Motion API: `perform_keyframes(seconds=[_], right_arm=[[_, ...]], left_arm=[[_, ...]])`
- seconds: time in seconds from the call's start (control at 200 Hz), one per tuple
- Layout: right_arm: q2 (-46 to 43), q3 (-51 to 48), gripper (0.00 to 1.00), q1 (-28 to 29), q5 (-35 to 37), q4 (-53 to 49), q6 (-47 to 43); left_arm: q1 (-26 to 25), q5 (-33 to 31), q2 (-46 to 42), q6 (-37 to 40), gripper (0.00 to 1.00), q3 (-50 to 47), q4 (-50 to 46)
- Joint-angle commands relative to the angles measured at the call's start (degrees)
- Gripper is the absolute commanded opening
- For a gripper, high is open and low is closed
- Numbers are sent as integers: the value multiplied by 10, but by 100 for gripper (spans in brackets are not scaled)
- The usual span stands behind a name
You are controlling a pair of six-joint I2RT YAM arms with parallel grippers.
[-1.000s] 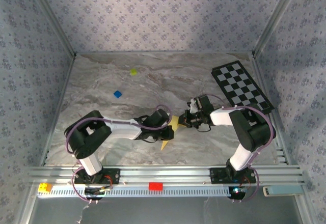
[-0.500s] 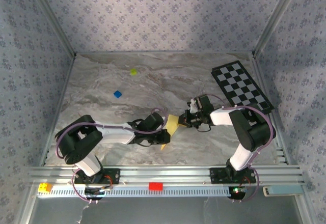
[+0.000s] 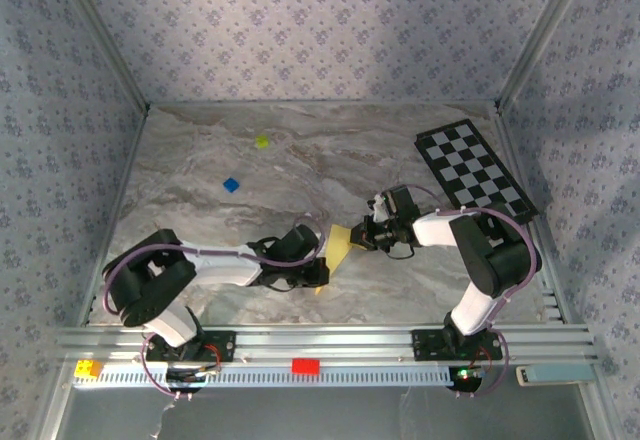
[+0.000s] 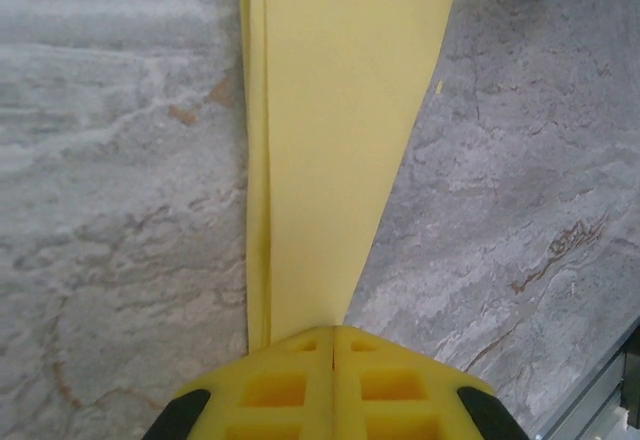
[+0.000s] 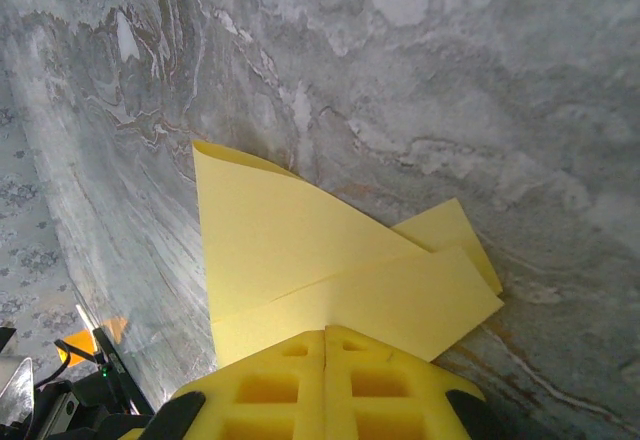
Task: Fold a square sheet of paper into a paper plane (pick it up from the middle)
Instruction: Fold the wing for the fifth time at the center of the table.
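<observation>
One folded yellow paper plane sits near the middle of the grey marbled table, caught between two grippers. The left gripper reaches it from about 8 o'clock and the right gripper from about 2 o'clock. In the left wrist view, the left gripper has its two yellow fingers pressed together on the narrow end of the paper plane, which widens toward 12 o'clock and shows layered edges along its left side. In the right wrist view, the right gripper is likewise clamped, finger against finger, on the paper plane. Two overlapping flaps show there: one broad triangle rises toward 11 o'clock, and one strip runs out toward 3 o'clock with a further corner peeking from behind it. Away from the paper, there is one black-and-white checkered board at about 2 o'clock on the table. One small yellow-green block lies at about 11 o'clock, and one small blue block at about 10 o'clock. Both blocks are well apart from the arms. On the near rail lie one red block at 6 o'clock and one yellow-orange block at 8 o'clock.
</observation>
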Motion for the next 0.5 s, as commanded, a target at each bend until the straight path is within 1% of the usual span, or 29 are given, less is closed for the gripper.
perform_keyframes(seconds=[0.0, 0.17, 0.28, 0.415, 0.495], right_arm=[[15, 1, 1, -10, 28, -28, -14], [5, 1, 1, -12, 32, -38, -15], [2, -4, 1, -12, 35, -34, -12], [7, -5, 1, -11, 33, -31, -13], [6, -7, 1, -12, 35, -32, -13]], left_arm=[[-4, -19, -24, 0, 5, 0, -6], [-4, -33, -27, 6, 5, 27, 20], [5, -33, -2, 8, 5, 39, 40], [10, -14, 34, 13, 7, 64, 57], [9, -13, 52, 9, 7, 71, 51]])
